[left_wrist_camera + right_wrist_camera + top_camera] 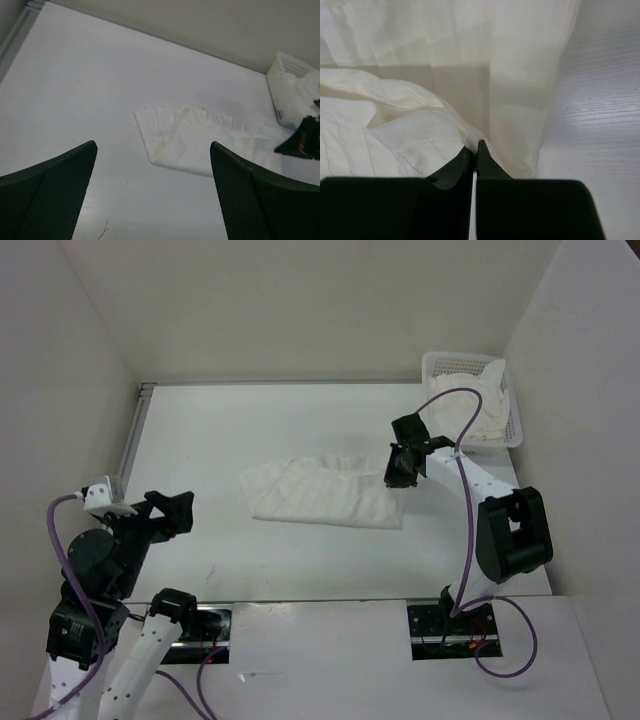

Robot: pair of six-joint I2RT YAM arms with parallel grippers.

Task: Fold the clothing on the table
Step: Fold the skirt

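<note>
The clothing (320,492) is a thin white wrinkled garment, lying as a long flat band in the middle of the table (230,420). My right gripper (398,472) is at its right end, shut on a raised fold of the fabric. In the right wrist view the black fingertips (468,154) pinch a ridge of the clothing (470,60). My left gripper (170,512) hovers open and holds nothing, well to the left of the garment. In the left wrist view its wide-apart fingers (60,190) frame the clothing (195,142) ahead.
A white mesh basket (516,426) with a white cloth bundle (480,405) stands at the back right corner, also seen as the basket (285,97) in the left wrist view. White walls enclose the table on three sides.
</note>
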